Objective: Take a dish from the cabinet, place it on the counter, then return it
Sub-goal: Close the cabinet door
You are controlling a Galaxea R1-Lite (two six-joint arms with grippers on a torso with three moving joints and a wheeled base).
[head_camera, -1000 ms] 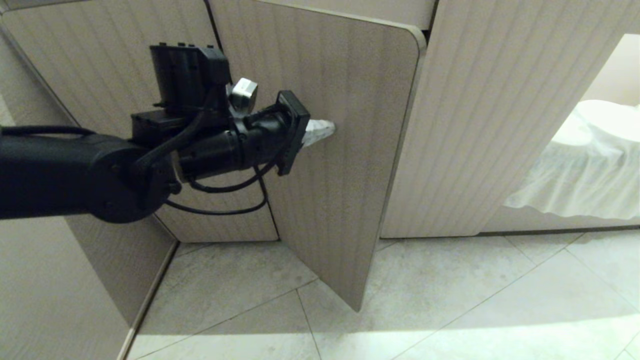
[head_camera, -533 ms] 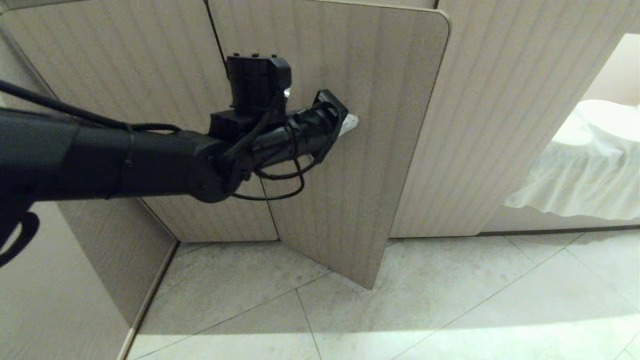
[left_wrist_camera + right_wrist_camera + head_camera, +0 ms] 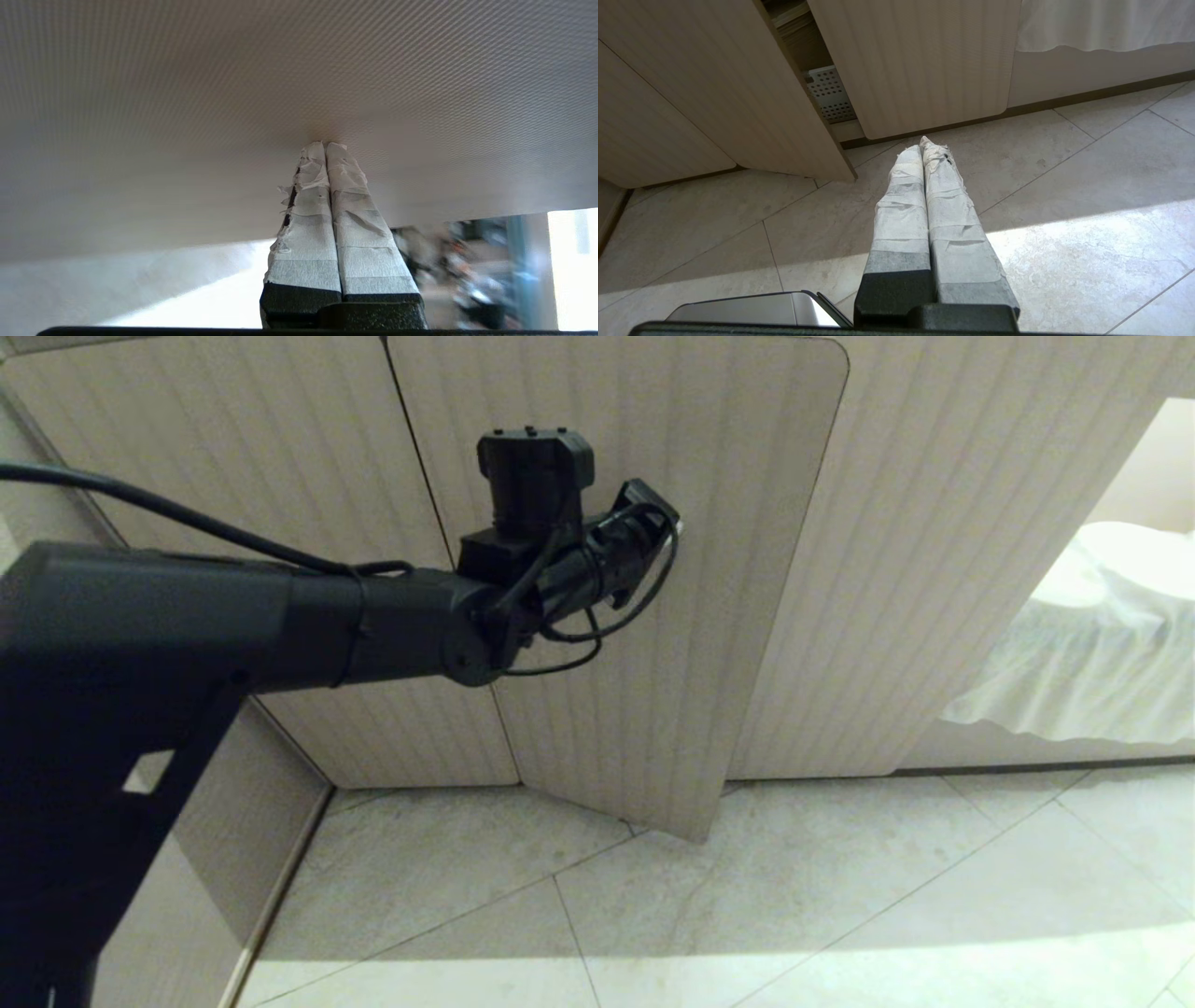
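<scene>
The cabinet fills the head view with its ribbed beige doors. Its middle door stands only a little ajar. My left gripper is shut and empty, and its taped fingertips press flat against that door's face. My right gripper is shut on nothing and hangs low over the tiled floor, pointing at the cabinet's foot. In the right wrist view the ajar door leaves a narrow gap. The dish is hidden and the counter is out of view.
A white perforated basket shows in the gap behind the ajar door. A white cloth-draped thing lies to the right of the cabinet. Pale floor tiles spread out in front. A shiny metal part sits beside my right gripper.
My left arm has reached further forward, its shut gripper against the door. The door has swung from well open to nearly closed. The right arm has not moved.
</scene>
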